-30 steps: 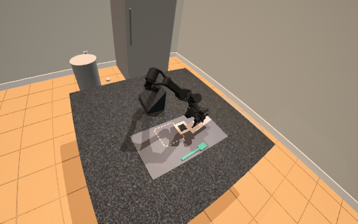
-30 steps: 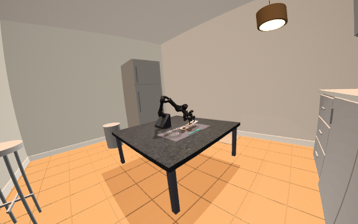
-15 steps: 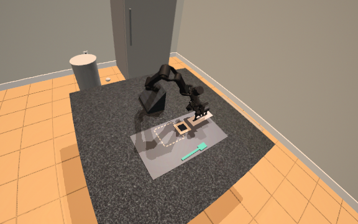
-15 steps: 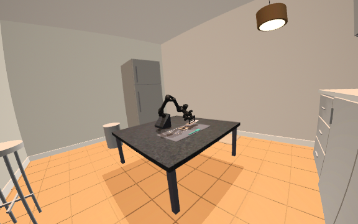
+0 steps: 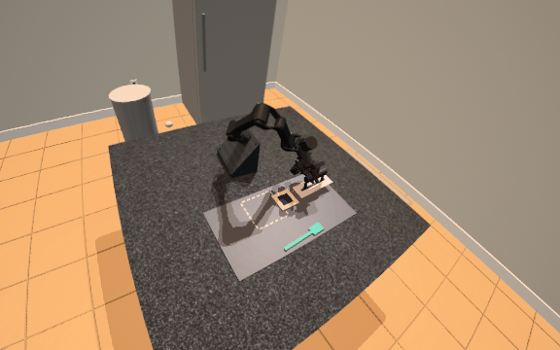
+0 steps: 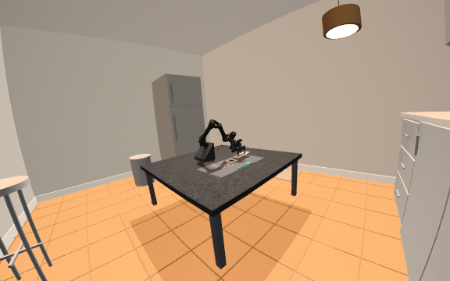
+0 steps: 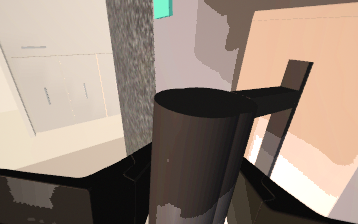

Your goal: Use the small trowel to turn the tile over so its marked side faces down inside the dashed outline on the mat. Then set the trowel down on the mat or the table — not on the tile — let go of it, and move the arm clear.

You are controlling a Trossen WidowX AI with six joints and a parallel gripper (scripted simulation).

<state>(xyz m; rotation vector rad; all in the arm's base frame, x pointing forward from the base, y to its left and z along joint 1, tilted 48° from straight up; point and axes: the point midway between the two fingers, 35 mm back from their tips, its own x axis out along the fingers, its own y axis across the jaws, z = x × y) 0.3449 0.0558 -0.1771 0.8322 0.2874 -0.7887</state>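
My gripper is shut on the dark upright handle of the trowel. The trowel's flat peach blade is below the fingers, over the right back part of the grey mat. The small tan tile lies left of the blade, with its dark mark facing up. It overlaps the right side of the dashed outline. Whether the blade touches the mat is unclear. The tile is not recognisable in the wrist view.
A teal spatula lies near the mat's front edge; part of it shows in the wrist view. The dark speckled table surrounds the mat. The arm's wedge-shaped base stands behind the mat.
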